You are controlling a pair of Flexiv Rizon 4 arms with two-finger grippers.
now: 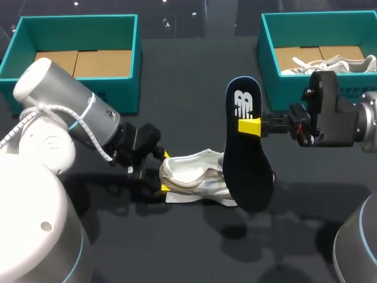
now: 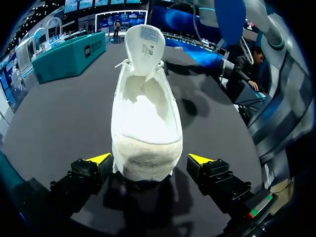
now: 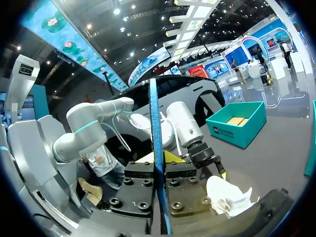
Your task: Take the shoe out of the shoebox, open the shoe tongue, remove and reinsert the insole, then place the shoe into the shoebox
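Insole (image 1: 250, 171) upright between right jaws

1. Two teal boxes: the left box (image 1: 126, 94) and the right box (image 1: 283, 88), at the table's far corners.
2. Two white shoes: one shoe (image 1: 194, 174) on the table, another shoe (image 1: 336, 63) in the right box.
3. One dark insole (image 1: 247, 159).
4. Two arms: left arm (image 1: 70, 112), right arm (image 1: 347, 121).
5. Two grippers: left gripper (image 1: 164, 171), right gripper (image 1: 250, 125), each with two yellow tips.
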